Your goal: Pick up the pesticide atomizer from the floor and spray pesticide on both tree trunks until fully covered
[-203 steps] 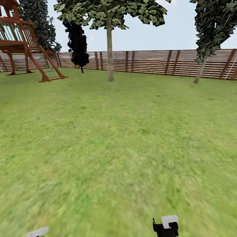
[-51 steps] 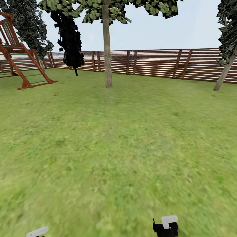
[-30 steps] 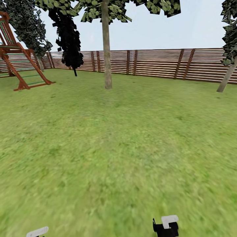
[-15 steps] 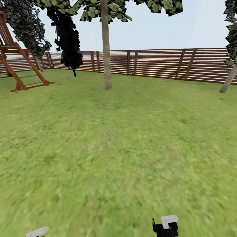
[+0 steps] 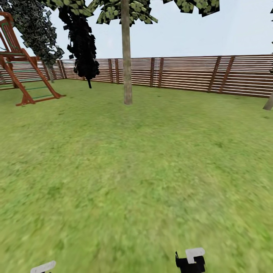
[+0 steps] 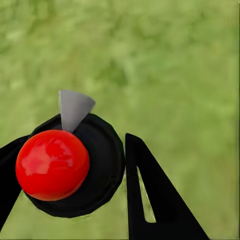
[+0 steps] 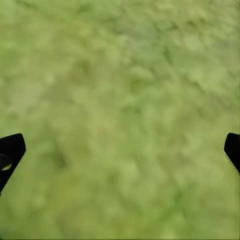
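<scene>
Left wrist view: left gripper (image 6: 80, 192) clenched on the black atomizer with red ball top (image 6: 52, 164) and grey nozzle, so pickup done. Right gripper (image 7: 120, 150) released over green grass lawn (image 5: 136, 170). Grey-brown tree trunk (image 5: 127, 57) far ahead near slatted fence (image 5: 189, 74), unsprayed; both trees left.

Open grass lawn (image 5: 151, 170) runs unobstructed from the near edge to the tree trunk (image 5: 127, 68) far centre. A wooden play frame (image 5: 19, 72) stands far left; the slat fence (image 5: 189, 74) closes the far side.
</scene>
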You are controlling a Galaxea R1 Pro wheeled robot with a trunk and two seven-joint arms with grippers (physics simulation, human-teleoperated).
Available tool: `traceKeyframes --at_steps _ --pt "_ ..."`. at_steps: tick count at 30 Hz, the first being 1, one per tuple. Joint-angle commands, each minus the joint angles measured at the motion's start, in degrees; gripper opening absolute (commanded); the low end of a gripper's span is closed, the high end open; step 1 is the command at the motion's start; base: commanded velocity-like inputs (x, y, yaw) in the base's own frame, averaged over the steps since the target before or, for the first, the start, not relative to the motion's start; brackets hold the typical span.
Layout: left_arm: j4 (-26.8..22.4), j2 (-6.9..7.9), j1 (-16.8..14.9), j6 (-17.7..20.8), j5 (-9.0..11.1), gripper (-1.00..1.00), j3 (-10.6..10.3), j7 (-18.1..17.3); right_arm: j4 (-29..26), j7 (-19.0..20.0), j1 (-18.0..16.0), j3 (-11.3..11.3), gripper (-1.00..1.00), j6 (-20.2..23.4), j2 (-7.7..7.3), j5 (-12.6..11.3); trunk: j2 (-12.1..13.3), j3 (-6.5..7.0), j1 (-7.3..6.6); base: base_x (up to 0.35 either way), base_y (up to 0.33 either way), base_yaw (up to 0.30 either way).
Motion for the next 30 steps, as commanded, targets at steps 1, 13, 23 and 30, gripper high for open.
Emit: traceKeyframes --at_steps 1,13,23,30 --pt "0.05 0.0 -0.04 -0.19 -0.31 -1.0 0.5 -0.32 0.06 -0.35 -0.05 -0.28 1.0 -0.1 0.02 0.6 -0.02 -0.05 0.03 0.338 0.0 0.0" --pt "0.05 0.0 -0.04 -0.18 -0.3 -1.0 0.5 -0.32 0.06 -0.35 -0.03 -0.28 1.0 -0.1 0.02 0.6 -0.02 -0.05 0.03 0.338 0.0 0.0" --pt "0.05 0.0 -0.04 -0.18 -0.3 -1.0 0.5 -0.32 0.06 -0.35 -0.04 -0.28 1.0 -0.1 0.02 0.6 -0.02 -0.05 0.03 0.338 0.0 0.0" --pt "0.01 0.0 -0.04 -0.18 -0.3 -1.0 0.5 -0.32 0.06 -0.35 -0.03 -0.28 1.0 -0.1 0.02 0.6 -0.02 -0.05 0.03 0.338 0.0 0.0"
